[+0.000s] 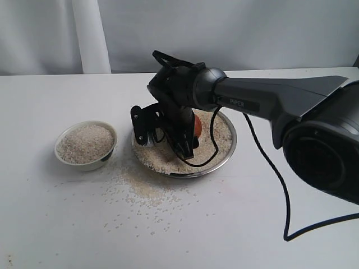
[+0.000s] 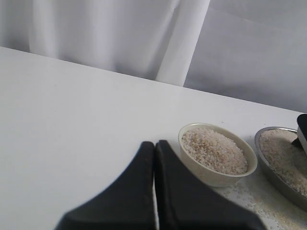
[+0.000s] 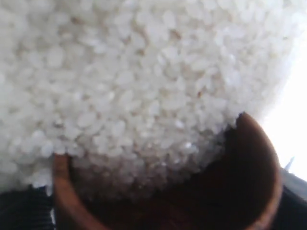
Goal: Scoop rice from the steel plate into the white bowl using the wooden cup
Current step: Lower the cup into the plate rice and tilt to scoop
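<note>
Lying mouth-first in the rice (image 3: pixel 144 72); wooden cup (image 3: pixel 249 182) between right fingers (image 3: pixel 21 211)

The exterior view looks down at a slant across the white table (image 1: pixel 45 101) toward the curtain (image 1: pixel 224 33), at middle range, with the white bowl (image 1: pixel 90 164) centre left and the steel plate (image 1: pixel 219 165) at centre of frame. The left wrist view sits low over the table, facing the same curtain, and shares the bowl and plate edge. The right wrist view is pressed close on rice (image 3: pixel 144 72) and the wooden cup (image 3: pixel 254 158).
</note>
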